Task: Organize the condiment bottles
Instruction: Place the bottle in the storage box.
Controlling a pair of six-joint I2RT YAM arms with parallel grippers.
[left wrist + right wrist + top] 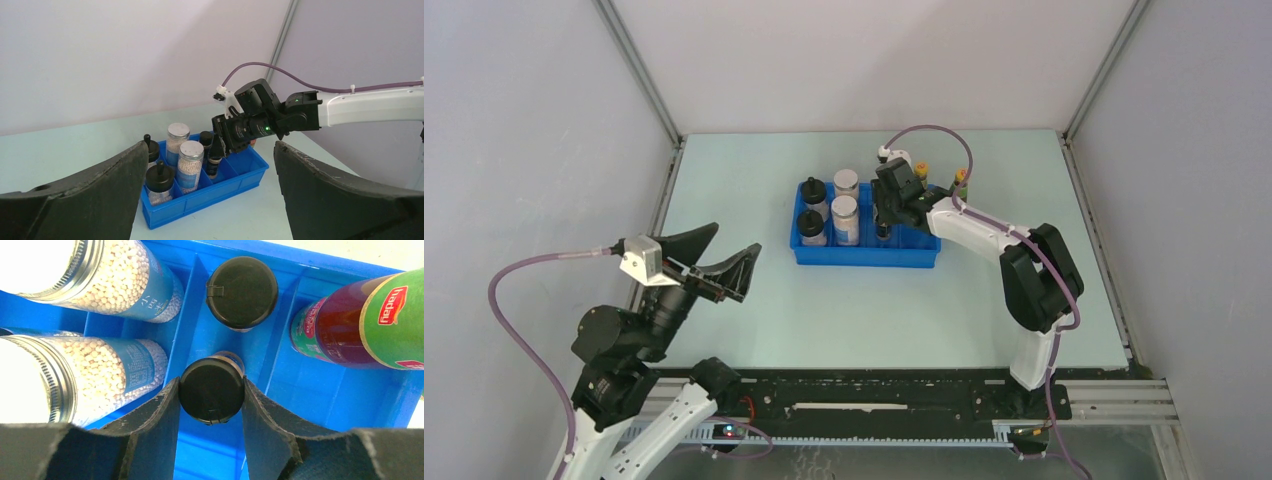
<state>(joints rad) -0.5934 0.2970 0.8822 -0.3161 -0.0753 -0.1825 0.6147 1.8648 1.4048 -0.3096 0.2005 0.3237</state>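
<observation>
Overhead, right gripper (210,385) mostly hiding clamped black-lidded bottle (211,401), label unseen.

Right tool (210,385), clamped on a black-lidded bottle (212,402), sits in a tight slot. White-lidded jars (125,365) stand close on one flank, a divider (277,335) on the other, and a second black-lidded bottle (242,292) just ahead. A red-green-labelled bottle (350,325) crowds the adjoining compartment's far end. The bench (864,310) between tray (864,258) and arm bases is open.
</observation>
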